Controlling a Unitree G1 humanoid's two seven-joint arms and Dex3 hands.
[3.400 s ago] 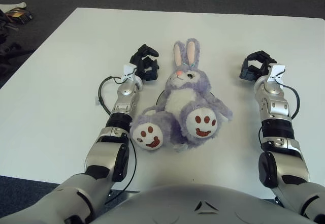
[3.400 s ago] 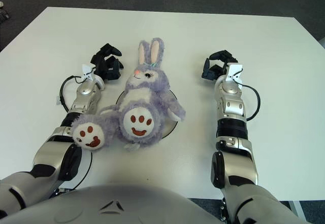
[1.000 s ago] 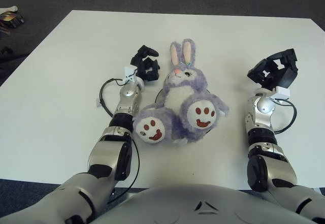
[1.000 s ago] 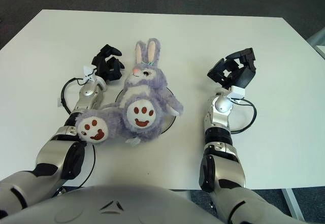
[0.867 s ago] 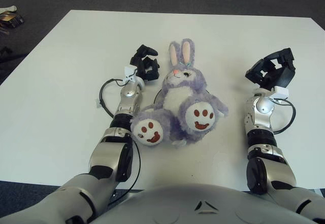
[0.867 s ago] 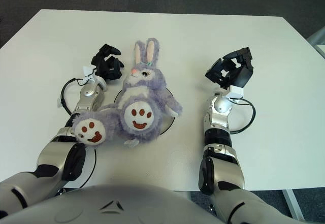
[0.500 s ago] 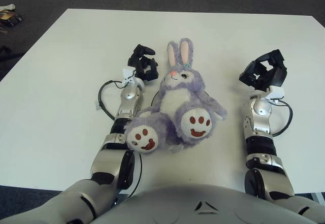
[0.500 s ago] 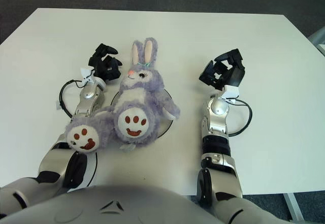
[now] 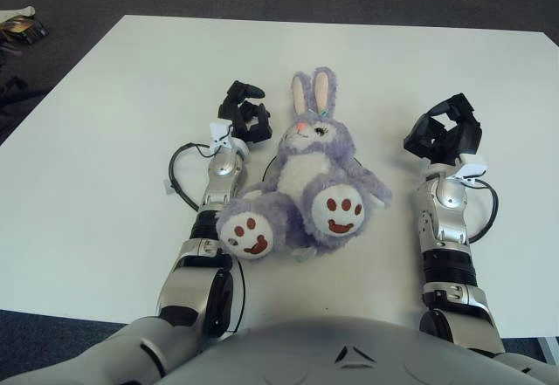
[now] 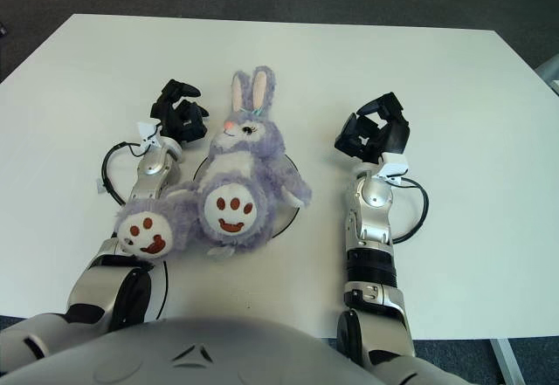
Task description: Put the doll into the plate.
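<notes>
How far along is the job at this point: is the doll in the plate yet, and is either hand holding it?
Mostly done: the purple bunny doll sits over the plate, whose rim shows under its right side. One foot sticks out over the left forearm. Nothing is in hand: the left hand shows beside the doll's head and the right hand is off to its right, both curled and holding nothing. Left: at most, pulling the arms away.

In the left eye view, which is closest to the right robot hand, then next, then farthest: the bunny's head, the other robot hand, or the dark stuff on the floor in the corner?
From the right robot hand:
1. The bunny's head, on its left, mid-table.
2. The left robot hand, beyond the bunny, on the bunny's other side.
3. The dark stuff, on the floor off the table's far left corner.
</notes>
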